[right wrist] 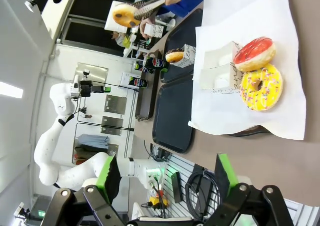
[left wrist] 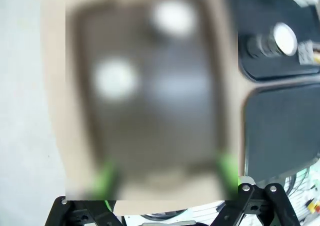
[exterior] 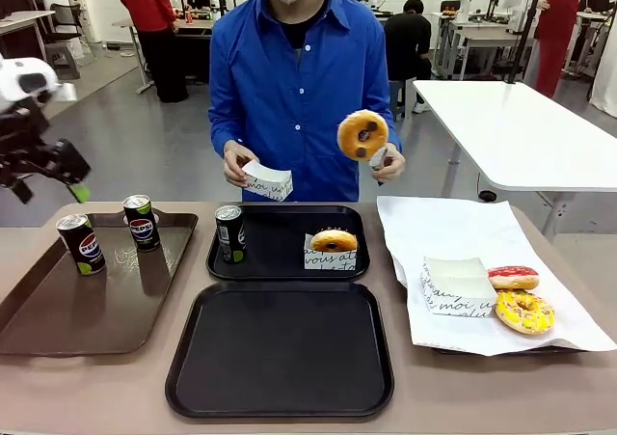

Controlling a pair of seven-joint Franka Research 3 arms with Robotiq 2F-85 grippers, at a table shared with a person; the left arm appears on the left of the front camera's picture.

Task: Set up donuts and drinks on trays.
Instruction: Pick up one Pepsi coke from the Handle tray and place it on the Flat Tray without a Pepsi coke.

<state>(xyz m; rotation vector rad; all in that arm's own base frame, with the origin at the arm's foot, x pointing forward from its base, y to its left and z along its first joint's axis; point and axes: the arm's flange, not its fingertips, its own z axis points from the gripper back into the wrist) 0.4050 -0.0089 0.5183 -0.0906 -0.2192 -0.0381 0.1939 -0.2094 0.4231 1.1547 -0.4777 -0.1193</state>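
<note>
Since the nearer Pepsi can (exterior: 80, 243) stands upright on the brown tray (exterior: 58, 329) with a second can (exterior: 142, 222) just beside it, both sit beneath the left end effector (left wrist: 167, 175), which hovers with pads spread wide, empty. The near black tray (exterior: 280, 396) lies bare to its right with nothing between, while the right end effector (right wrist: 167, 178), also open, hangs well apart by the white paper (right wrist: 215, 116).
</note>
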